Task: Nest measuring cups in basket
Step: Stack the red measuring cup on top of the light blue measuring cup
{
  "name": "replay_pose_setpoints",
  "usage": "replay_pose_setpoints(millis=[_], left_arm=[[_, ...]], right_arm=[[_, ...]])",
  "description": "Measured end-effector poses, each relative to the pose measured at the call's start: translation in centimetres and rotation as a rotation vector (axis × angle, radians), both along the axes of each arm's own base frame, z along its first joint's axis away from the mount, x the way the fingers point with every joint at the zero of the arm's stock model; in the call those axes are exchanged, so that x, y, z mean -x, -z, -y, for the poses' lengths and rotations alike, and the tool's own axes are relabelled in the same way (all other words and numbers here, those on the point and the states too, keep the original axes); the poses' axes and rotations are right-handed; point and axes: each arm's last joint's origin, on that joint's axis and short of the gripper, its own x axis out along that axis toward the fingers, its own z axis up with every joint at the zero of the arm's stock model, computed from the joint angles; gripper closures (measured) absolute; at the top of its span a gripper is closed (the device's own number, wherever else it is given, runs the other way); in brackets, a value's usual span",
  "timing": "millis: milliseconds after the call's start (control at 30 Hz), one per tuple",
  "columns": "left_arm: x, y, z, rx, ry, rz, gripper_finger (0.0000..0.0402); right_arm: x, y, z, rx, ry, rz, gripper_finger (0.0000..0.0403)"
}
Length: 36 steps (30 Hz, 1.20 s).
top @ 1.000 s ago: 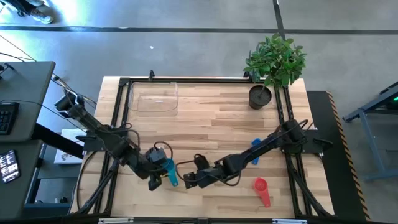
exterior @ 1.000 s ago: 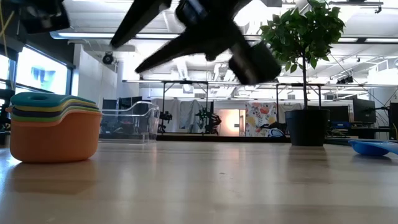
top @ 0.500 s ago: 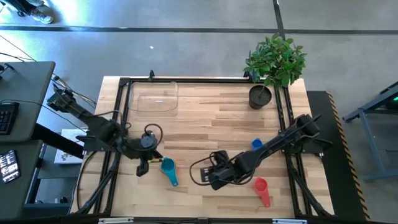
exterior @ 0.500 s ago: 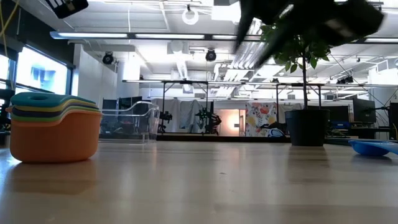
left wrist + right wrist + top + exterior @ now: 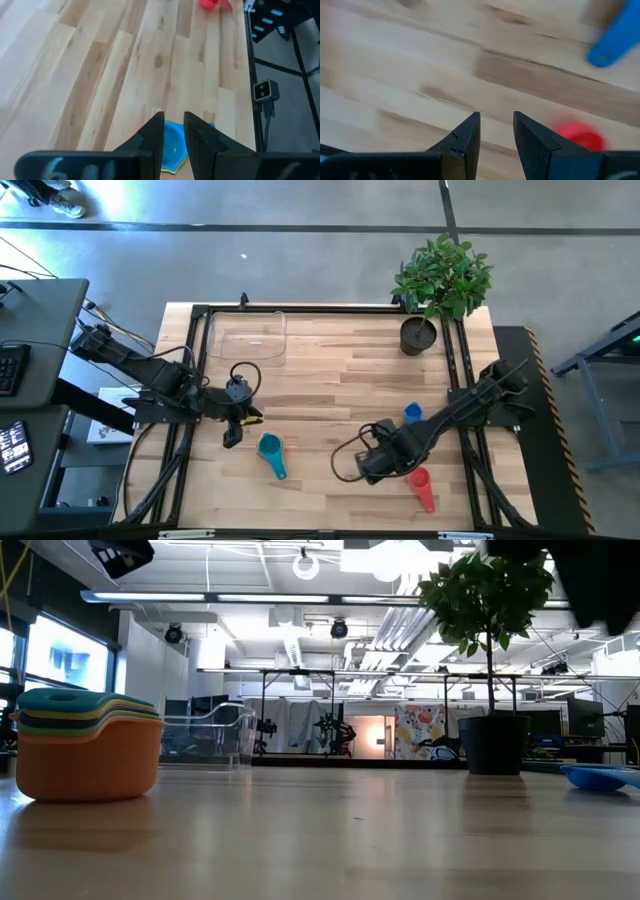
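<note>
High view: L gripper (image 5: 232, 438) and R gripper (image 5: 366, 472) apart, empty, L near cup stack (image 5: 268, 446), R near red cup.

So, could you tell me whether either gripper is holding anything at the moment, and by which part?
Nothing is held. The left gripper and the right gripper both show bare gaps between their fingers, above the table.

Wooden plank tabletop (image 5: 330, 370), black frame along edges. Clear basket (image 5: 247, 337) at 11 o'clock corner. Dark plant pot (image 5: 419, 336) with plant at 1 o'clock. Dark blue cup (image 5: 412, 412) at 3 o'clock. Red cup (image 5: 420, 484) at 5 o'clock. Nested cup stack (image 5: 271, 451), light blue on top, at 7 o'clock.
</note>
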Motion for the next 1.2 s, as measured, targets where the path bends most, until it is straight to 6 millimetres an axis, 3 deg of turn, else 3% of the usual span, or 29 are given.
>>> replay_pose_setpoints(millis=[500, 867, 1200], left_arm=[[-0.8, 0.0, -1.9, 0.063, -0.158, 0.005, 0.0339], [-1.2, -0.2, -3.2, 0.096, -0.253, 0.023, 0.0339], [-1.4, -0.2, -4.1, 0.092, -0.335, 0.035, 0.0339]], right_arm=[[4.5, -0.1, -2.4, 0.046, -0.403, -0.225, 0.0295], [7.6, 4.9, -3.3, -0.013, -0.49, -0.369, 0.0295], [8.5, 7.6, -3.0, -0.028, -0.51, -0.373, 0.0295]])
